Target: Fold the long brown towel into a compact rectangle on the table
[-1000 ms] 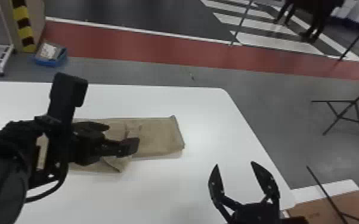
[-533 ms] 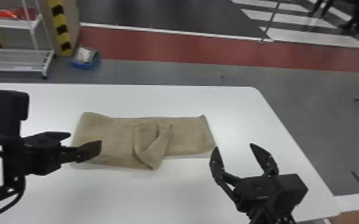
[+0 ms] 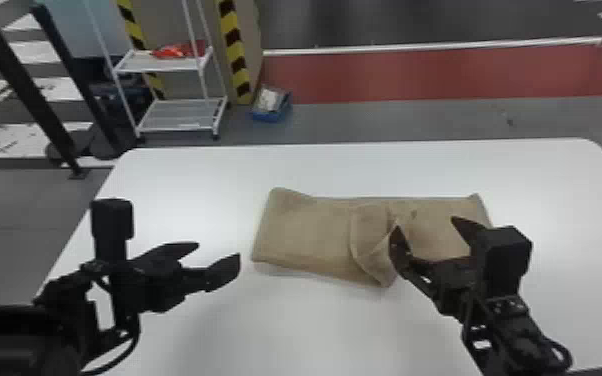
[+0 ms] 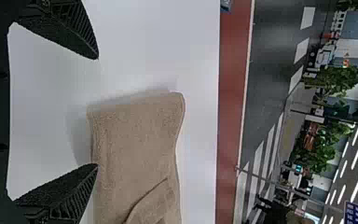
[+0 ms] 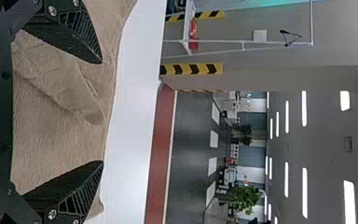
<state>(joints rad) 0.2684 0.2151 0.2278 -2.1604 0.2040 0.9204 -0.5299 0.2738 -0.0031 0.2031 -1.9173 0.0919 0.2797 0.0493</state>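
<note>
So the brown towel [image 3: 305,230] is still being left flat on the desk [image 3: 315,330], its middle being overlapped by a rumpled flap [image 3: 371,232]. The left pincer [image 3: 218,251], spread, is now being held off the left end instead of over it. The right pincer [image 3: 425,223], also spread, is now being held over the right half, possibly without the cloth being touched.

I see white worktop [image 3: 285,330], smooth, pale, far corners rounded. Brown towel [image 3: 305,230] lies directly on it, long way running side to side, apart from worktop's far edge. Flap [image 3: 371,230] folded and rumpled around towel's middle, its pointed corner aimed toward me. Towel's left end looks flatter to me.
</note>
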